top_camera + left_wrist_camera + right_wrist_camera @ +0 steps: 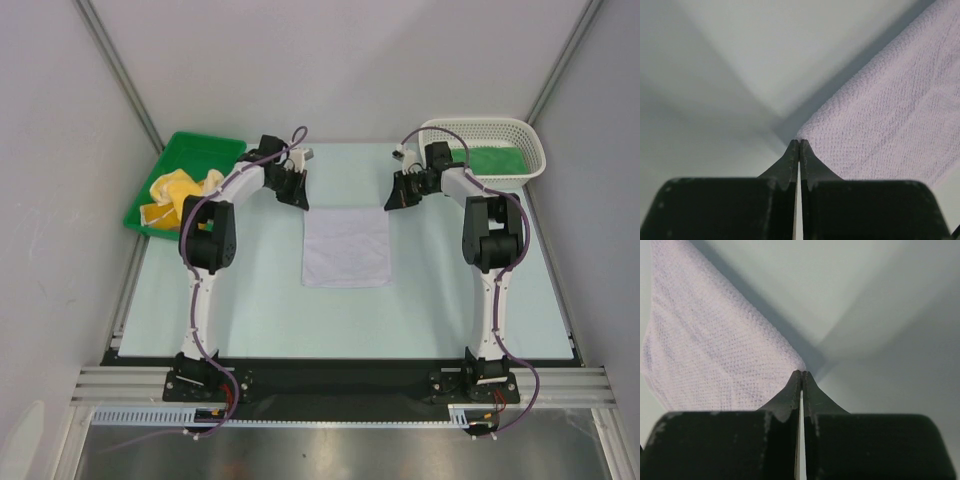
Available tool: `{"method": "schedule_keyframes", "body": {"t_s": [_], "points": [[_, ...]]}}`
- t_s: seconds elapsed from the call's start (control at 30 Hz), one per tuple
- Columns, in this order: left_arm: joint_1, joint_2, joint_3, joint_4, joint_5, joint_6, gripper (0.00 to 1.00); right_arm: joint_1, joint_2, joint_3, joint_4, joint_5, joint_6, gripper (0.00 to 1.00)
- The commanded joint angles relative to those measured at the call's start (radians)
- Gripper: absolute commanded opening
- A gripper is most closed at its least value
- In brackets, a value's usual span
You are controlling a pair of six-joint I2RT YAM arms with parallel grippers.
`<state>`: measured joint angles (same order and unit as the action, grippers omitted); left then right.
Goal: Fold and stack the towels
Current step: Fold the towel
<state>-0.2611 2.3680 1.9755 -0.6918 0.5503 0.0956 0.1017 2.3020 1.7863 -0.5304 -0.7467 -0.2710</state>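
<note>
A white towel (347, 248) lies flat in the middle of the table. My left gripper (299, 200) is at its far left corner and my right gripper (392, 203) at its far right corner. In the left wrist view the left gripper (799, 142) is shut, tips pinched on the corner of the pale towel (890, 110). The right gripper (801, 373) is likewise shut, on the other corner of the towel (705, 355). Yellow towels (180, 192) lie crumpled in the green tray (205, 145). A green towel (490, 160) lies in the white mesh basket (500, 124).
The green tray stands at the table's far left corner, the mesh basket at the far right. Metal frame posts and grey walls close in both sides. The arm bases sit at the near edge.
</note>
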Motion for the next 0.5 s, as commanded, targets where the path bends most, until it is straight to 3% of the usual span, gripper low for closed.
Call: {"method": "schedule_keyframes", "body": {"t_s": [0.0, 0.47], "points": [[0.017, -0.018, 0.045, 0.025, -0.013, 0.003, 0.0, 0.009, -0.065, 0.005, 0.095, 0.012, 0.007, 0.0], [0.014, -0.176, -0.079, 0.063, -0.029, 0.021, 0.0, 0.012, -0.228, -0.145, 0.185, 0.052, 0.009, 0.0]]}}
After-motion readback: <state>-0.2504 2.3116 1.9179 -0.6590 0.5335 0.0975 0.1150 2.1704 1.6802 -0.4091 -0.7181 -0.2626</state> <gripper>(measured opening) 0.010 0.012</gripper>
